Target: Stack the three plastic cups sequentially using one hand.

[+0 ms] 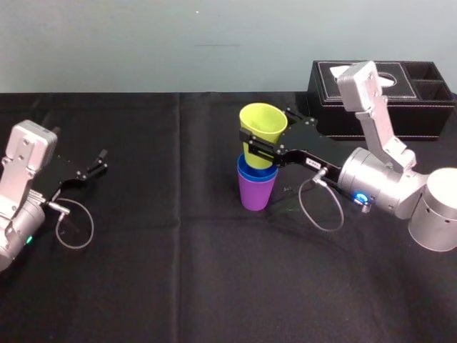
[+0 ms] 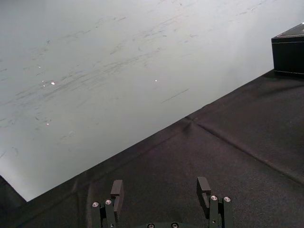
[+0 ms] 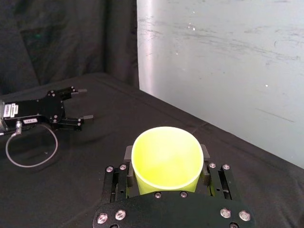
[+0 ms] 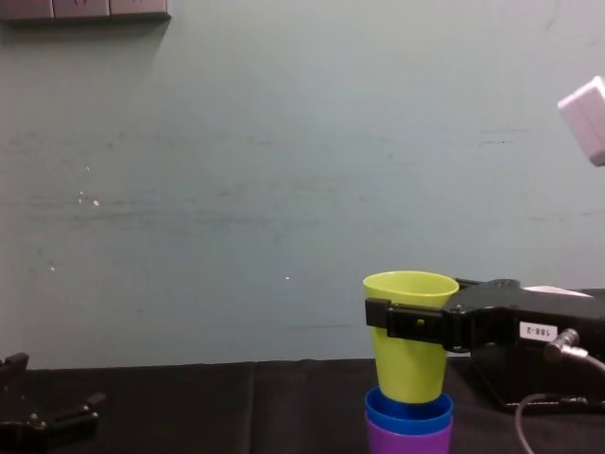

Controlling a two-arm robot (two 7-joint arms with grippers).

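**Over the purple cup, the last cup goes in**

On top of the purple cup sits the blue cup, pushed down inside it. The yellow-green cup is just above, with its bottom poking into the blue one. It stands high, so I think it is not pushed all the way in yet.

The right gripper squeezes the yellow-green cup from both sides, a little under the rim. Holding it there leaves the bottom free to slide into the stack. I think the last step is to push down and let go.

Far to the left of the purple cup, the left gripper lies low over the black cloth. Its fingers are spread wide and hold nothing.

A small white label on the right gripper has numbers, maybe 188-2, but they are too tiny to be sure.
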